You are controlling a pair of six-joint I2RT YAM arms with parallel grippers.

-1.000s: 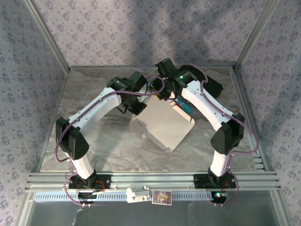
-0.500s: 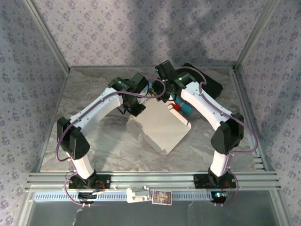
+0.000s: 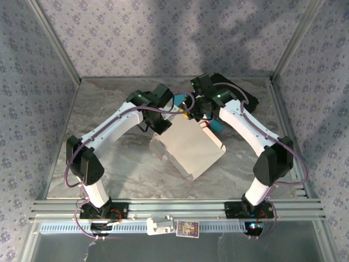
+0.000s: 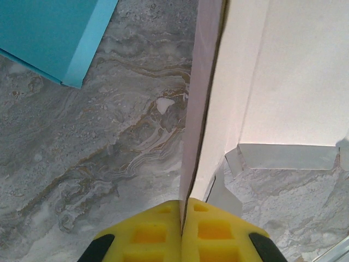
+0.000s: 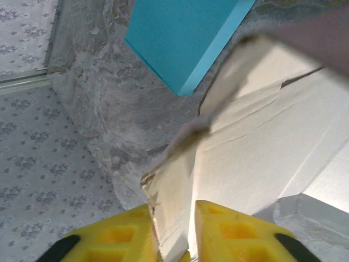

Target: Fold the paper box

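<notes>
Left gripper (image 4: 181, 206): yellow pads closed flat on a thin upright wall of the white paper box (image 3: 188, 147), hold unchanged over the last second. The box sits mid-way on the grey marbled table (image 3: 109, 158), part-erected, with its near corner nudged slightly toward the bases. Right gripper (image 5: 174, 214): pads stand part open around the creased far flap, and its arm has swung rightward. Judgement: the flap is about to be gripped and the fold is unfinished. A turquoise flat carton (image 3: 216, 126) lies just beside.
</notes>
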